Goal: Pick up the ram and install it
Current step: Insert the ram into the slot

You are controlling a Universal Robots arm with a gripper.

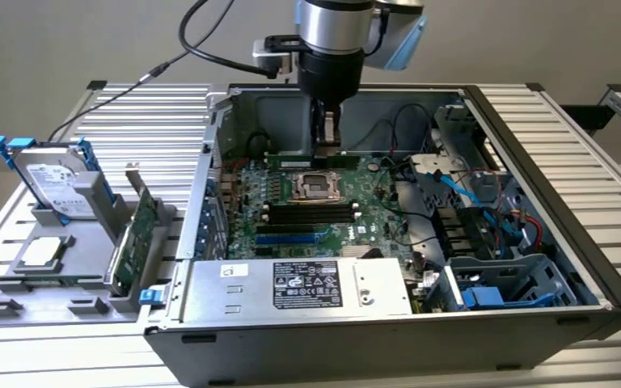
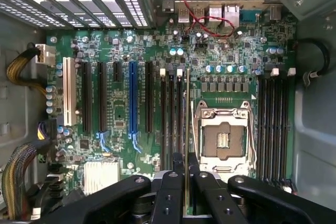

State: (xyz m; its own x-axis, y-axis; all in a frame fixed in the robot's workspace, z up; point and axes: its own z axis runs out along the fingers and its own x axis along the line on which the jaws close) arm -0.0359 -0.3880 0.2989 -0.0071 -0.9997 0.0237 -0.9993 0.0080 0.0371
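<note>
The ram (image 2: 187, 119) is a thin green stick seen edge-on in the wrist view, held between my two black fingers (image 2: 175, 182). My gripper (image 2: 187, 165) is shut on it. The stick lines up with a memory slot right beside the open CPU socket (image 2: 223, 140) on the motherboard (image 2: 121, 124). In the exterior view my gripper (image 1: 328, 137) reaches straight down into the open computer case (image 1: 569, 242), and the ram (image 1: 300, 160) shows as a green strip just behind the CPU socket (image 1: 319, 184). I cannot tell whether it is seated in the slot.
A grey fixture (image 1: 9, 311) at the exterior view's left holds a hard drive (image 1: 57, 182), a silver processor chip (image 1: 43, 252) and an upright expansion card (image 1: 138, 234). Inside the case are the power supply (image 1: 300, 284), blue and black cables (image 1: 472, 194) and a drive cage (image 1: 504, 283).
</note>
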